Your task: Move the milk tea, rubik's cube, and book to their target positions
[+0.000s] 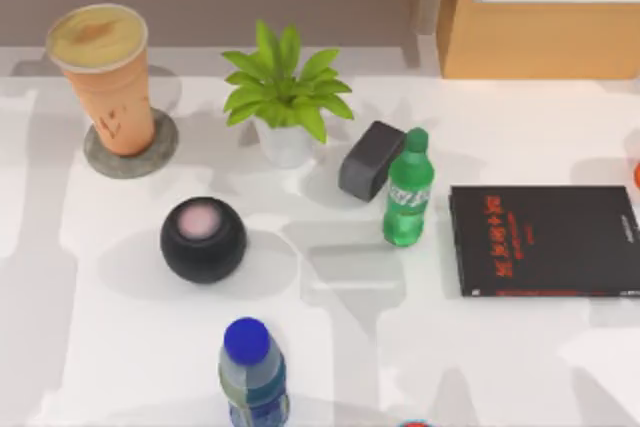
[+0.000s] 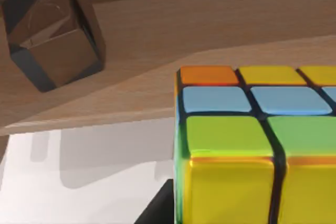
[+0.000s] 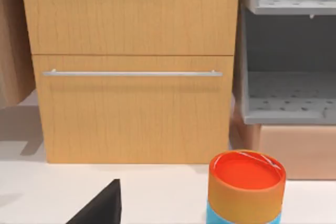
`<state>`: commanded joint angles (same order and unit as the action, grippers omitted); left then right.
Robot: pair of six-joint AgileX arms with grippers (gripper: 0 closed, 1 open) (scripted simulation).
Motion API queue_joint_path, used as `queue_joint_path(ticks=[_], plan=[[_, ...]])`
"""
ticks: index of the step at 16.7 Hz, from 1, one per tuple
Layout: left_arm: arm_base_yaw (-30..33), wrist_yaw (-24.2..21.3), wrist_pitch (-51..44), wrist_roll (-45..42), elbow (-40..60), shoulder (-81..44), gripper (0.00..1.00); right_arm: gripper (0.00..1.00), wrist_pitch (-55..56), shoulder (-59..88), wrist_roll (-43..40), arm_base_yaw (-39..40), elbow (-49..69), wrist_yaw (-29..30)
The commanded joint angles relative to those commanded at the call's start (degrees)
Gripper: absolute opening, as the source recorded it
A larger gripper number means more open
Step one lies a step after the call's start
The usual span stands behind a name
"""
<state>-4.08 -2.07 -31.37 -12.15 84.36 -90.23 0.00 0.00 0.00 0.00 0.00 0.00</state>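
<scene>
The tall tapered orange-brown milk tea cup with a creamy top (image 1: 102,77) stands upright on a round grey coaster (image 1: 160,147) at the far left of our white table (image 1: 330,367); we judge this item already placed.

The rubik's cube with yellow, blue, green and orange squares and black grid lines (image 2: 252,145) sits very close before our left wrist camera, with wooden boards behind it. We cannot tell whether our left tool grips it or how far its fingers are spread. We judge the cube to be the step in hand.

The black book is not yet dealt with, as far as we can judge.

Across the table we see a leafy green plant in a white pot (image 1: 283,97), a black round speaker (image 1: 203,239), a dark grey box (image 1: 370,159), a green bottle (image 1: 408,190), a blue-capped bottle (image 1: 254,375) and a thin black book with red lettering (image 1: 545,240).

Our right wrist camera faces a light wooden cabinet with a metal bar handle (image 3: 131,72), a grey shelf unit (image 3: 289,51) and an orange-lidded can (image 3: 247,187). We cannot tell that tool's state either.
</scene>
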Motion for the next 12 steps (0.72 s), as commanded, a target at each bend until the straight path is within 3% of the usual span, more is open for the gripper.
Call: queue_joint_path(ticks=[7, 12], plan=[[3.5, 0.2, 31.1, 8.5, -2.0, 5.3, 0.0, 1.0, 0.0, 0.0, 0.0, 0.0, 0.0, 0.0], [4.6, 0.6, 38.1, 11.3, -4.6, 3.9, 0.0, 1.0, 0.0, 0.0, 0.0, 0.0, 0.0, 0.0]])
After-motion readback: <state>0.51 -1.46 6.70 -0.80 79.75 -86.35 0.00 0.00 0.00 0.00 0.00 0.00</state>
